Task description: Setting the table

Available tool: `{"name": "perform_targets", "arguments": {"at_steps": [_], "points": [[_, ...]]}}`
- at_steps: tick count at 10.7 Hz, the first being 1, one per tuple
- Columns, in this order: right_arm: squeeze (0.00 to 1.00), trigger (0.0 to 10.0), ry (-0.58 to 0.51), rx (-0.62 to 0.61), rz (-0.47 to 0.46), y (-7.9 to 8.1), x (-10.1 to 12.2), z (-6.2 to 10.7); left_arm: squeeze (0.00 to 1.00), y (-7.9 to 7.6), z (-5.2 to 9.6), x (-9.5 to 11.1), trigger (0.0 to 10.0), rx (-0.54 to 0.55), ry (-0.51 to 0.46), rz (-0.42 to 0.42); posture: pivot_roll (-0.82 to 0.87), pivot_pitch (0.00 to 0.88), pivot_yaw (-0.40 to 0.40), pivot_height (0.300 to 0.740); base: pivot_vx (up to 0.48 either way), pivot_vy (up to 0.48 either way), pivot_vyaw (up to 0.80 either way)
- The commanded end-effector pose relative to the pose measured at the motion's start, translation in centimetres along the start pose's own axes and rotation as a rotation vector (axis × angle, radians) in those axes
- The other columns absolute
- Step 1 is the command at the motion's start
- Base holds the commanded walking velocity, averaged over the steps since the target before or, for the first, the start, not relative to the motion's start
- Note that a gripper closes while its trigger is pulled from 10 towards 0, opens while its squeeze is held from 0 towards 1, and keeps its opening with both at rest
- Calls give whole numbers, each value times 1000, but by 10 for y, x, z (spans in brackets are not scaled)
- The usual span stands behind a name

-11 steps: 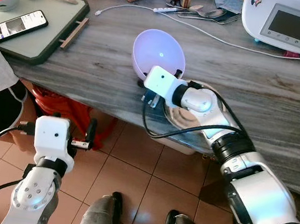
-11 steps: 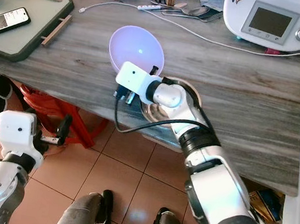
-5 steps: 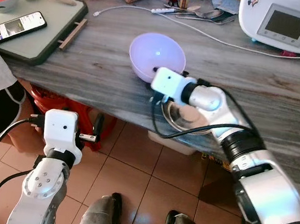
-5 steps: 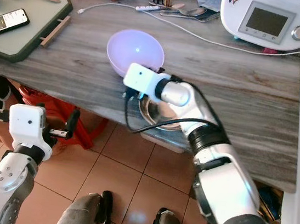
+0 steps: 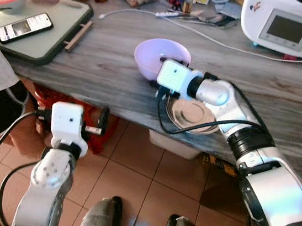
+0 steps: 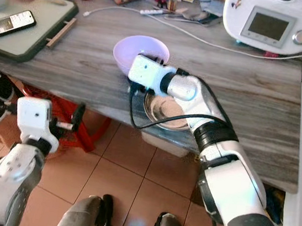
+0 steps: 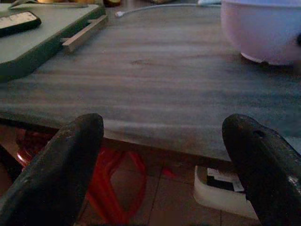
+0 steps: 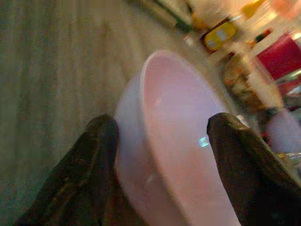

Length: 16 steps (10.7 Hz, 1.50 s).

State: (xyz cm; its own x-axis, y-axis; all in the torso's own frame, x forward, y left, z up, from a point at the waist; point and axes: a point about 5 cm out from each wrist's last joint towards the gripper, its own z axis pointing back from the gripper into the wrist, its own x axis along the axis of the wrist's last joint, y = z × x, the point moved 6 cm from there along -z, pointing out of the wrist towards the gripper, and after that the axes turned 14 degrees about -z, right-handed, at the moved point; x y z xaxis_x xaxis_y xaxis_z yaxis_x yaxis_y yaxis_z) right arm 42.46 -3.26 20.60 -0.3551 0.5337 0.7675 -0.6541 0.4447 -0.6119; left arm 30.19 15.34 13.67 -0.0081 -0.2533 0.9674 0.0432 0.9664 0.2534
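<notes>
A lilac bowl [image 5: 151,59] stands upright on the grey wood-grain table [image 5: 101,67]. My right gripper [image 5: 171,61] is at the bowl's near rim. In the right wrist view one finger [image 8: 101,146] lies outside the bowl's wall [image 8: 136,155] and the other inside, with a wide gap between them, so the gripper is open. A round metal dish [image 5: 192,114] lies at the table's front edge under my right forearm. My left gripper [image 5: 102,122] is open in front of the table's front edge, and its wrist view looks across the tabletop [image 7: 141,84] at the bowl [image 7: 263,33].
A green tray [image 5: 50,35] with a phone [image 5: 24,25] lies at the far left, beside a person's arm and grey sleeve. A white appliance [image 5: 288,25] and a white cable [image 5: 227,43] are at the back, with jars and spoons. A red object [image 5: 94,139] sits under the table.
The bowl, tilted a second ago, now stands level on the table, and my right gripper's fingers have spread. My left arm has risen toward the table's edge. The camera has shifted slightly.
</notes>
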Motion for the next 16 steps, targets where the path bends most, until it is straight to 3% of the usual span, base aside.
{"name": "perform_targets", "arguments": {"at_steps": [1, 3, 6, 8, 10, 13, 16], "points": [[1000, 10000, -29, 0, -23, 1, 5, 2, 0, 3, 2, -4, 10000, 1, 7, -7, 71, 96, 63, 740, 0, 0, 0], [1000, 10000, -41, 8, -67, 17, -3, 11, 0, 1, 1, -6, 10000, -3, 1, -6, 69, 89, 60, 740, 0, 0, 0], [1000, 10000, -157, -286, -178, 3, 7, 36, 0, 2, -3, -5, 10000, -3, -14, -4, 52, 81, 63, 740, 0, 0, 0], [1000, 10000, -124, -524, -319, -8, -12, 60, 0, 4, -5, -3, 10000, 7, -22, 3, 48, 84, 68, 740, 0, 0, 0], [1000, 10000, -20, -632, -515, 0, -42, 69, 0, 3, -4, -2, 10000, -6, -28, 3, 55, 98, 75, 740, 0, 0, 0], [1000, 10000, 93, -649, -657, 15, -67, 70, 0, 3, -1, -3, 10000, -10, -22, 7, 62, 115, 72, 740, 0, 0, 0], [1000, 10000, 156, -624, -791, 28, -75, 66, 0, 4, 0, -2, 10000, -17, -23, 5, 68, 129, 72, 740, 0, 0, 0]]}}
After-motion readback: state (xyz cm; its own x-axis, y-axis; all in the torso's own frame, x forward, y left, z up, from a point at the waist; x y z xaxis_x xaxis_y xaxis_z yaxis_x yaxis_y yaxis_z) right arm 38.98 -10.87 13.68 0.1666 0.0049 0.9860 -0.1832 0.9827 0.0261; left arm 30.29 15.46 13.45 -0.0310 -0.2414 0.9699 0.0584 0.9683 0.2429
